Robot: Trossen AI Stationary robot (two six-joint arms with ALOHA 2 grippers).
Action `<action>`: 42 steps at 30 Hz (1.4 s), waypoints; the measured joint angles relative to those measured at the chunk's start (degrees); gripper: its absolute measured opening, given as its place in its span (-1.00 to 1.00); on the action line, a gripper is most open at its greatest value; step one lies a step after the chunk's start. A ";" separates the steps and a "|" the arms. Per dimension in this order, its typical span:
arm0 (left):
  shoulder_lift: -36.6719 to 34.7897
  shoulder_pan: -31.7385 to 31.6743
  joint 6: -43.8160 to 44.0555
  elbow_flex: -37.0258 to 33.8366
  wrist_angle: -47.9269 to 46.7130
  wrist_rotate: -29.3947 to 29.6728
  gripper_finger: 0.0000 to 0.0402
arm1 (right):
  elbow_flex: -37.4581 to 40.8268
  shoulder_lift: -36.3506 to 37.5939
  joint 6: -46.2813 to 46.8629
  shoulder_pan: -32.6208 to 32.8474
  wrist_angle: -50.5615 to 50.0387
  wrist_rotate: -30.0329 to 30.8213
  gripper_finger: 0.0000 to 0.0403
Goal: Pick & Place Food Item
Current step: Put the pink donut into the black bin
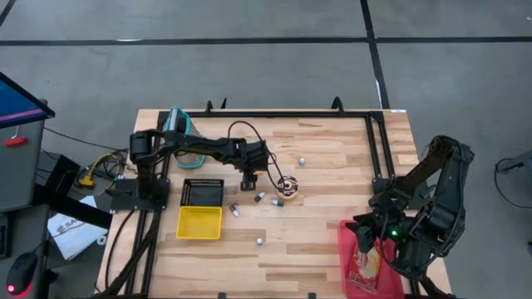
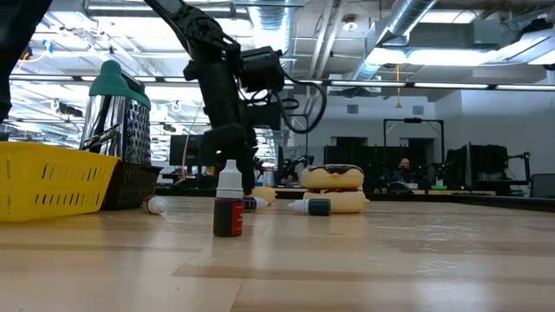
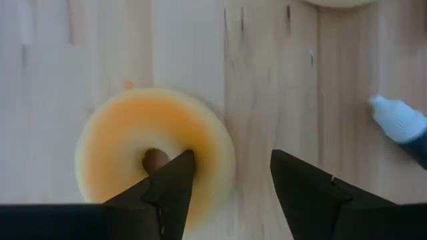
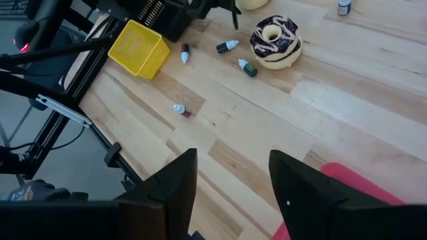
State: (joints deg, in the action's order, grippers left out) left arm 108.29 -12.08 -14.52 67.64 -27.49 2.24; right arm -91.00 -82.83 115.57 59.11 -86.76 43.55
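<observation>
A yellow glazed donut [image 3: 133, 133] lies flat on the wooden table, left of a chocolate-topped donut [image 1: 285, 184]. My left gripper [image 3: 231, 157] is open right above it, pointing steeply down. One finger [image 3: 175, 180] is over the ring beside the hole, and the other [image 3: 300, 183] is over bare table outside the ring. In the low view my left gripper [image 2: 245, 186] reaches down close to the tabletop beside the yellow donut [image 2: 264, 194]. My right gripper [image 4: 230, 193] is open, holds nothing, and stays raised near the table's right near corner. My left gripper comes at the yellow donut from above. One finger is over the ring's inner edge by the hole [image 3: 157, 160]. I cannot tell whether that finger touches the donut.
Several small dropper bottles lie or stand around the donuts [image 1: 260, 197] [image 1: 259, 241] [image 3: 400, 123]. A yellow basket [image 1: 199, 222] and a black basket [image 1: 202, 191] are at the left. A grater with a teal handle [image 2: 117, 121] stands at the far left. A red bag [image 1: 366, 262] lies at the near right.
</observation>
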 joint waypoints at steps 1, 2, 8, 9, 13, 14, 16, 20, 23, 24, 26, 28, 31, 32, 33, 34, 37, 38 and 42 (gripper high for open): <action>0.15 0.01 0.05 0.07 0.54 0.33 -0.02 | 0.00 0.00 0.00 0.00 0.03 -0.05 -0.11; 0.10 0.02 0.14 0.00 0.29 0.49 -0.02 | 0.00 0.00 0.01 0.00 0.03 -0.13 -0.11; -1.22 0.00 0.17 -0.02 0.34 2.00 -0.02 | 0.00 0.00 1.03 0.00 0.20 -0.17 -0.11; -1.63 0.00 0.20 0.04 0.66 2.34 -0.02 | 0.00 0.00 1.29 0.00 0.20 -0.17 -0.11; -3.07 -0.08 0.22 -0.02 0.72 4.42 -0.02 | 0.00 0.00 1.49 -0.01 0.10 -0.20 -0.11; -3.28 -0.41 0.16 -0.02 0.53 4.39 -0.02 | 0.00 0.00 1.49 -0.05 -0.03 -0.20 -0.11; -3.30 -0.96 0.07 0.00 1.10 3.36 -0.02 | 0.00 0.00 1.49 -0.32 -0.38 -0.20 -0.11; -2.80 -1.63 0.04 -0.02 1.09 2.52 -0.02 | 0.00 0.00 1.49 -0.48 -0.98 -0.22 -0.11; -2.80 -1.88 0.03 -0.02 1.46 2.22 -0.02 | 0.00 0.00 1.50 -0.48 -1.06 -0.22 -0.11; -2.80 -1.89 0.03 -0.02 1.39 1.95 -0.02 | 0.00 0.00 1.51 -0.48 -1.07 -0.22 -0.11; -2.80 -1.88 0.02 -0.02 1.40 1.65 -0.02 | 0.00 0.00 1.51 -0.46 -1.07 -0.22 -0.11; -2.80 -1.88 0.19 -0.13 1.55 0.76 -0.02 | 0.00 0.00 1.51 -0.46 -1.07 -0.23 -0.11; -2.80 -1.73 0.43 -1.64 2.66 0.79 -0.02 | 0.00 0.00 1.51 -0.46 -1.12 -0.22 -0.11; -2.80 -1.73 0.73 -2.21 2.58 0.79 -0.02 | 0.00 0.00 1.51 -0.46 -1.16 -0.22 -0.11; -2.80 -1.73 0.92 -2.79 2.77 0.80 -0.02 | 0.00 0.00 1.51 -0.46 -1.19 -0.22 -0.11; -2.80 -1.73 1.08 -3.43 3.28 0.81 -0.02 | 0.00 0.00 1.51 -0.47 -1.20 -0.23 -0.11; -2.80 -1.75 1.01 -4.96 4.96 0.94 -0.02 | 0.00 0.00 1.51 -0.46 -1.30 -0.24 -0.11; -2.80 -1.86 1.05 -5.10 5.40 0.97 -0.02 | 0.00 0.00 1.51 -0.46 -1.31 -0.24 -0.11; -2.80 -1.95 1.27 -6.03 7.18 0.99 -0.02 | 0.00 0.00 1.51 -0.46 -1.52 -0.24 -0.11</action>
State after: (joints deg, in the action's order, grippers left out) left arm 105.49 -14.02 -13.26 61.61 -20.31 3.23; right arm -91.00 -82.83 117.08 58.65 -88.28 43.31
